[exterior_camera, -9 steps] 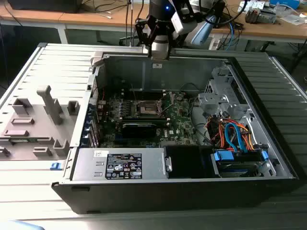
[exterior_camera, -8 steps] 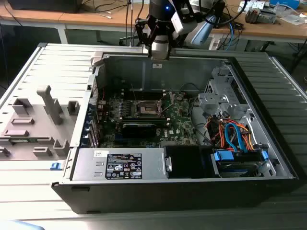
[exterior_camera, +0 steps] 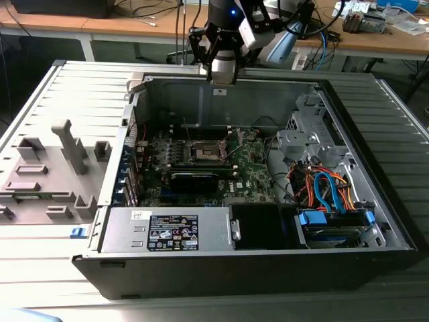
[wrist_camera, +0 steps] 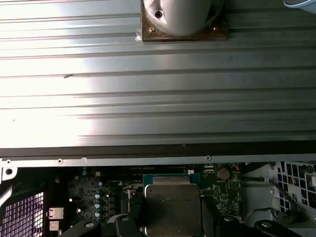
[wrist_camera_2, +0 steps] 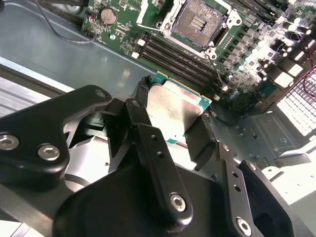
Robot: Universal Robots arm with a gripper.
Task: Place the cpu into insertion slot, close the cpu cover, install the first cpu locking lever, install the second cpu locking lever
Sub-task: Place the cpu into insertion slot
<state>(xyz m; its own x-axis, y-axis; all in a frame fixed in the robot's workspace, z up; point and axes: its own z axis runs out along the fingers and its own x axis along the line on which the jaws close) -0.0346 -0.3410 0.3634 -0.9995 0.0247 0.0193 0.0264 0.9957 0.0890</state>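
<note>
My gripper (wrist_camera_2: 173,118) is shut on the cpu (wrist_camera_2: 174,106), a flat square chip with a silvery top and green edge, held by two opposite sides between black fingers (wrist_camera_2: 140,106). The first wrist view shows the same cpu (wrist_camera: 172,207) in the gripper (wrist_camera: 172,219). In the exterior view the gripper (exterior_camera: 221,70) hangs above the back wall of the open computer case. The insertion slot (wrist_camera_2: 200,19) lies uncovered on the green motherboard (wrist_camera_2: 247,59), some way beyond the chip; the exterior view shows the slot (exterior_camera: 204,154) mid-board. The cpu cover (wrist_camera_2: 149,11) seems folded back at the slot's edge.
The case (exterior_camera: 375,134) lies on its side on a ribbed metal table (exterior_camera: 47,100). A power supply (exterior_camera: 171,231) sits at its front, with a drive cage and coloured cables (exterior_camera: 328,188) at the exterior view's right. Grey fixtures (exterior_camera: 50,168) stand at the exterior view's left.
</note>
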